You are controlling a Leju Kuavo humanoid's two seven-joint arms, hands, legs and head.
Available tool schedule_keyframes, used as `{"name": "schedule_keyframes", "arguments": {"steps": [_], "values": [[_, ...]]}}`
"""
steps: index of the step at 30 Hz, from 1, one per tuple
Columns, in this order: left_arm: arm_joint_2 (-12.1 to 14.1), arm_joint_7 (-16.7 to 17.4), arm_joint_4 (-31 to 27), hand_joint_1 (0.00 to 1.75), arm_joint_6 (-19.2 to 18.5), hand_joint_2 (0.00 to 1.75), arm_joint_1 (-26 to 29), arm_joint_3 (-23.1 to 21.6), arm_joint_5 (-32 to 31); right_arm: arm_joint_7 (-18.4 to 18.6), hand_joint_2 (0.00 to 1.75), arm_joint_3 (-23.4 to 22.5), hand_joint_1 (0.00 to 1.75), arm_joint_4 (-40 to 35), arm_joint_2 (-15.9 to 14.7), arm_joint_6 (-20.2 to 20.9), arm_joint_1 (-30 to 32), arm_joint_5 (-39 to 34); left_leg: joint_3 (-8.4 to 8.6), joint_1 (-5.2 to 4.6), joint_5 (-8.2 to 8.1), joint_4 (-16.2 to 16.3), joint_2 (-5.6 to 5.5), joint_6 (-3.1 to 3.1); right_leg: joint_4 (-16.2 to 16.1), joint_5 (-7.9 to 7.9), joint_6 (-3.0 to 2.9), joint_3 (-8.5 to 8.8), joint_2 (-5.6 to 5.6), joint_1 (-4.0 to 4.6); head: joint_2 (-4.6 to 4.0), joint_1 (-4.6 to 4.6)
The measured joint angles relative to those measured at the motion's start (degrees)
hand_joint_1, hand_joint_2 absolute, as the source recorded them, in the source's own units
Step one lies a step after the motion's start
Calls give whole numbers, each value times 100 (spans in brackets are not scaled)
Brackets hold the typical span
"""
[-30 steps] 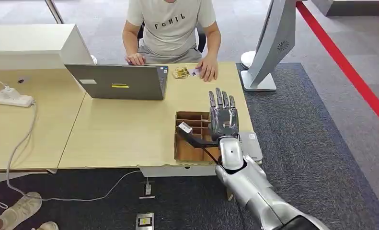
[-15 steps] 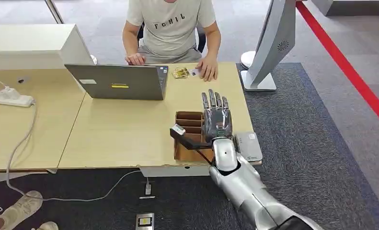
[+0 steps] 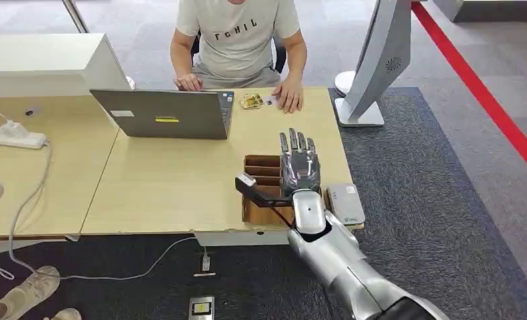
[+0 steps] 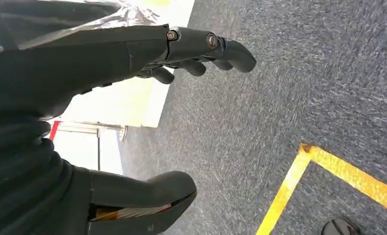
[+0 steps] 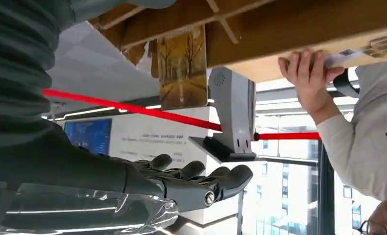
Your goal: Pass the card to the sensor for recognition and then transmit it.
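Standing upright in the brown divided box [image 3: 260, 200], a card [image 5: 183, 67] printed with a yellow tree-lined avenue shows in the right wrist view, just beyond the right hand [image 3: 299, 167]. That hand hovers over the box, fingers [image 3: 297, 143] stretched flat and together, thumb out to the side, holding nothing. More cards [image 3: 251, 101] lie by the person's hand [image 3: 290, 97] at the far edge of the bench [image 3: 160, 180]. A grey card reader [image 3: 345, 203] lies flat at the bench's near right corner, just beside the box. The left hand [image 4: 132, 54] hangs over grey carpet crossed by a yellow floor line [image 4: 323, 169], fingers lightly curled and apart from the thumb, empty.

Readable writing: "FCHIL" on the person's light shirt [image 3: 237, 30]. A yellow sticker marks the back of the laptop [image 3: 164, 115], its text too small to read.

The bench is pale wood; a white power strip [image 3: 10, 137] and its cable rest on the adjoining bench to the left. Right of the bench, dark carpet [image 3: 434, 200] runs toward a red barrier belt stretched above the floor, with a white kiosk stand [image 3: 374, 60] near the far corner
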Motion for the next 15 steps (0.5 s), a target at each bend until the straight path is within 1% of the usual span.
{"name": "schedule_keyframes", "arguments": {"steps": [3,8,9,10,11,12,13,14,15], "values": [[0,13,0,0,35,175,0,0,94,120,175,0,0,-4,-55,22,-85,133,1,0,0,0,0,0,0,0,0,0,0,0,0,0],[-9,68,0,0,144,175,5,0,188,231,175,0,0,-116,-194,312,-114,293,1,0,0,0,0,0,0,0,0,1,0,0,0,2],[-13,70,0,0,159,175,3,0,190,245,175,0,7,-137,-210,376,-112,317,0,-1,0,1,0,0,-1,0,0,1,0,0,0,0],[-17,72,0,0,166,175,2,0,190,275,175,0,7,-160,-225,462,-110,334,1,-1,0,1,0,0,-1,0,0,1,0,0,0,2],[-22,77,0,0,168,175,2,0,194,306,175,0,23,-175,-236,582,-110,352,1,-1,0,1,0,0,-1,0,0,1,0,-1,0,0],[-22,76,0,0,166,175,2,0,201,347,175,0,54,-207,-251,756,-100,371,1,0,0,1,0,0,-1,0,0,1,0,-1,0,2],[-22,77,0,0,166,175,3,0,205,376,175,2,54,-236,-267,855,-81,376,1,0,0,1,0,0,-1,0,0,1,0,0,0,0],[-22,77,0,0,164,175,4,0,223,404,175,2,72,-278,-280,947,-58,387,0,0,0,1,0,0,-1,0,0,0,0,0,0,2],[-22,74,0,0,162,175,4,0,249,424,175,2,72,-308,-293,1019,-43,396,1,0,0,1,0,0,-1,0,0,0,0,0,0,0]]}}
